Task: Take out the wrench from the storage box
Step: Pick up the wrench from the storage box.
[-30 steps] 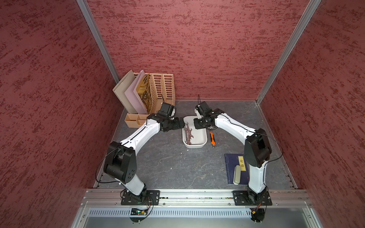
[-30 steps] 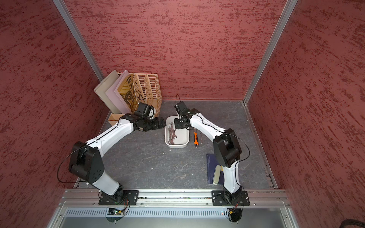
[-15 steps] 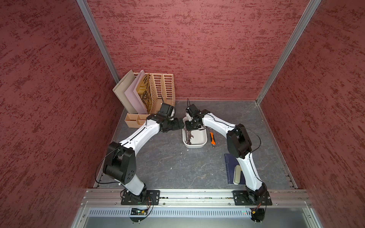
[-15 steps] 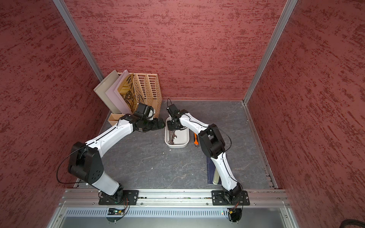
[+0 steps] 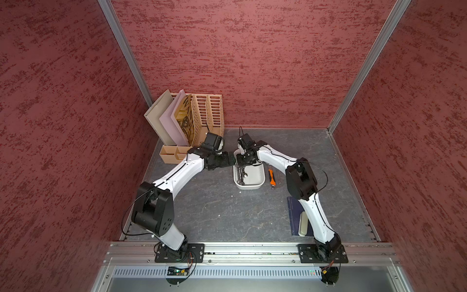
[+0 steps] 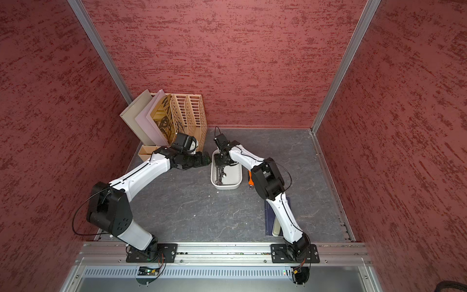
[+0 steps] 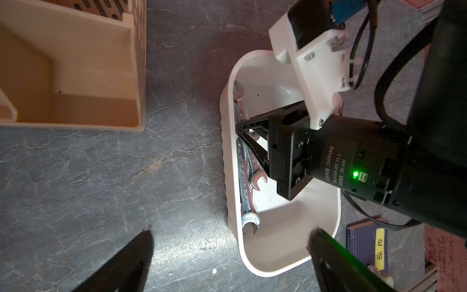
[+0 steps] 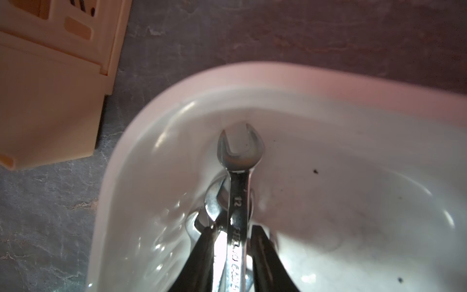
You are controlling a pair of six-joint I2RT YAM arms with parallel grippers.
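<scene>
Close up in the right wrist view, the right pincer (image 8: 231,228) is seen part open around the wrench (image 8: 237,197) stamped 12, inside the storage box (image 8: 141,141). A second wrench (image 8: 214,199) beneath is half hidden. In both top views this is masked by the right arm (image 5: 275,158). The left pincer (image 5: 231,161) is held spread beside the box. Against a second ago, the right pincer is found lower, within the box.

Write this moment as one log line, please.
right tool: part open, around wrench | wrench: inside storage box | left tool: open, empty, at storage box edge | stage: grasping
</scene>
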